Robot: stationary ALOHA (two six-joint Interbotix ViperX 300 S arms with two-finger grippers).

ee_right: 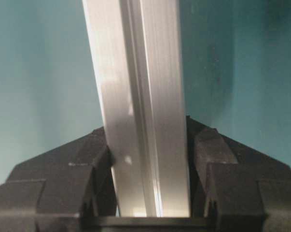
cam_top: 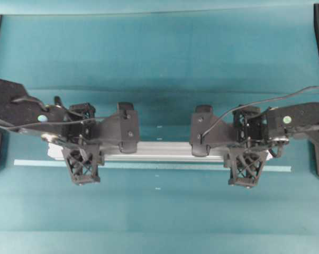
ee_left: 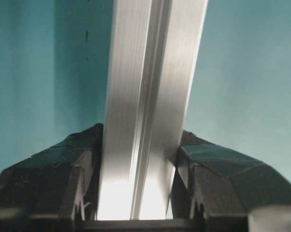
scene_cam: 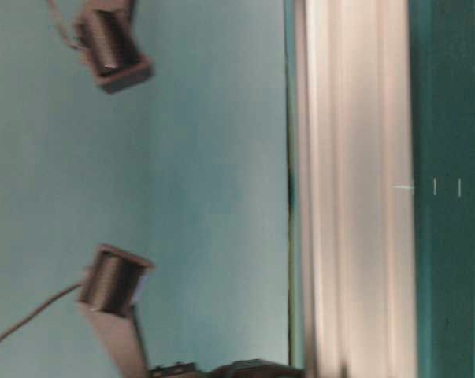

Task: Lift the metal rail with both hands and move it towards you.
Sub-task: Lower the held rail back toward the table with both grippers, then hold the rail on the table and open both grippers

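**A:** Where's your metal rail [cam_top: 164, 151] sitting?

**B:** It runs between your two hands, crosswise over the teal table [cam_top: 164, 69]. Your left gripper [cam_top: 82, 153] has it near one end, your right gripper [cam_top: 246, 156] near the other. Just on the near side of both sets of fingers lies a thin pale tape strip [cam_top: 148, 165], parallel to the rail.

**A:** And the hands themselves?

**B:** Both are clamped on it. From your left wrist, the rail [ee_left: 150, 96] comes straight out between the black fingers [ee_left: 63, 179], which press its two sides. From your right wrist it's the same: the rail [ee_right: 140, 106] is pinched between the fingers [ee_right: 232, 169], grooves running away from the palm.

**A:** The low side view?

**B:** It shows the rail [scene_cam: 355, 189] as a blurred bright band; whether it touches the table there, you cannot tell.
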